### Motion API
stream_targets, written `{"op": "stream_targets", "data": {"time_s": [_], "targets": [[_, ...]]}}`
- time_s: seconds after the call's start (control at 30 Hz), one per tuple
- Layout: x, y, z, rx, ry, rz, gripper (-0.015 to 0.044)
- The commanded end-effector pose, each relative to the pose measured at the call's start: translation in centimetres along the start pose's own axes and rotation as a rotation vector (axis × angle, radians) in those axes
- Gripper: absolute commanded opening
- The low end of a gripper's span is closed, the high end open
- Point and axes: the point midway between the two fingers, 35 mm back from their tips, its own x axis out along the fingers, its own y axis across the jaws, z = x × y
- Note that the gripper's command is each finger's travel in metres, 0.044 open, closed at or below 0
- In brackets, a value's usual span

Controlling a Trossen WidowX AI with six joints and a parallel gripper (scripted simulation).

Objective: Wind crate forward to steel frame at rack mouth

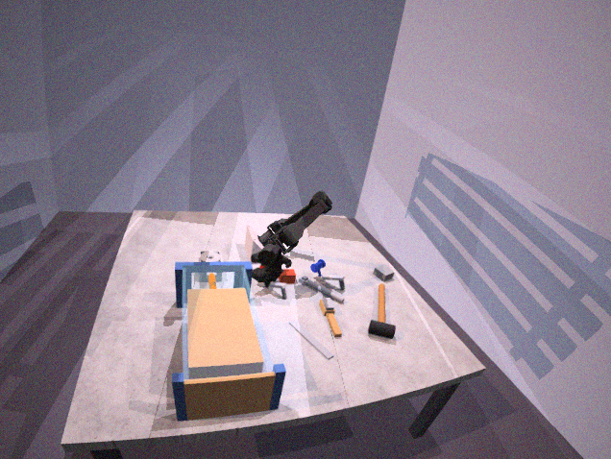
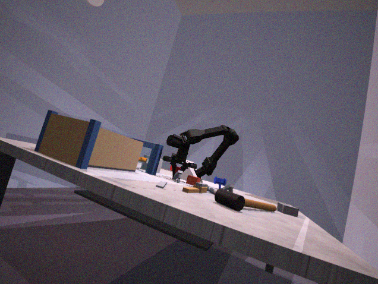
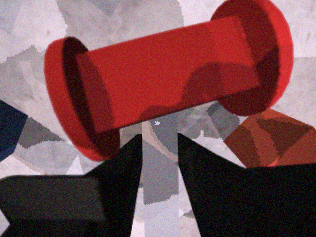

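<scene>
My gripper (image 1: 269,283) (image 2: 176,177) (image 3: 158,138) points down and is shut on the grey bar of a crank handle with a red spool-shaped grip (image 3: 170,74) (image 2: 174,168). The red grip lies just beyond my fingertips in the wrist view. The crate (image 1: 223,321) (image 2: 117,149) sits flat in the clear-panelled cubby, with a gap to the blue frame (image 1: 214,266) (image 2: 155,158) at its mouth. An orange strap (image 1: 212,280) (image 2: 142,159) runs through that gap. The winch (image 1: 210,255) is small and pale behind the frame; its top hole cannot be made out.
A red block (image 1: 287,276) (image 2: 193,179) (image 3: 275,141) is close beside my gripper. A blue-knobbed crank (image 1: 318,266) (image 2: 219,180), a grey tool (image 1: 323,290), an orange-handled tool (image 1: 331,321), a thin bar (image 1: 310,340), a mallet (image 1: 381,328) (image 2: 229,199) and a grey block (image 1: 382,273) (image 2: 287,210) lie farther out.
</scene>
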Motion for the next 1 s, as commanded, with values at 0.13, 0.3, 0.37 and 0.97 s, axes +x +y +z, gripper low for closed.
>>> {"op": "stream_targets", "data": {"time_s": [0.13,0.3,0.37,0.97], "targets": [[-0.3,0.1,0.0,-0.002,0.001,0.001,0.0000],[-7.7,0.6,-0.2,0.002,0.039,0.004,0.0000],[-10.9,0.3,0.0,0.002,0.058,0.003,0.0000],[-14.5,5.5,7.4,0.073,0.028,0.055,0.0000]]}}
